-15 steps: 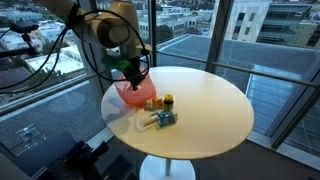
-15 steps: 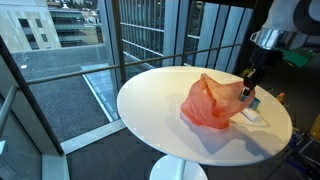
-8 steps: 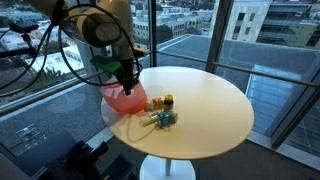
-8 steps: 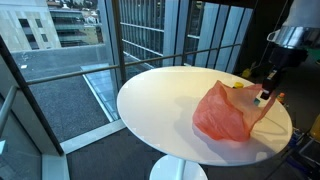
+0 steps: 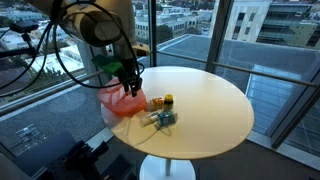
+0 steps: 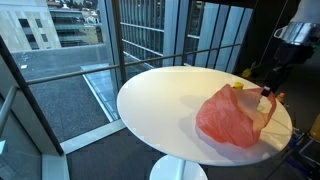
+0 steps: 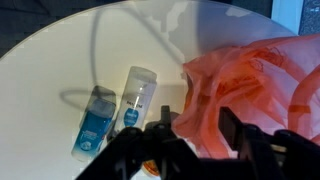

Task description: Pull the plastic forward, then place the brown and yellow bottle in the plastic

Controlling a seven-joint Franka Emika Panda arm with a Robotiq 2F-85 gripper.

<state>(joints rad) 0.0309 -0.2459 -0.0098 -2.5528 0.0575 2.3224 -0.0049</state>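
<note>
The plastic is an orange-red bag [image 5: 118, 101] [image 6: 235, 117] lying crumpled near the edge of the round white table [image 5: 215, 105]. My gripper [image 5: 130, 82] [image 6: 271, 88] stands over the bag's near edge. In the wrist view the gripper [image 7: 197, 136] has its fingers apart, with a fold of the bag [image 7: 250, 75] lying loosely between them. The small brown bottle with a yellow cap [image 5: 168, 102] stands upright just beside the bag. In an exterior view only its yellow top [image 6: 238, 86] peeks over the plastic.
Two clear bottles with blue labels [image 5: 160, 119] [image 7: 112, 112] lie side by side on the table close to the bag. A small orange object [image 5: 155, 104] sits between the bag and the brown bottle. Windows and a railing [image 6: 150, 45] surround the table.
The gripper dragged the plastic across the table toward the robot's side, and its fingers, shut on the plastic before, have since parted.
</note>
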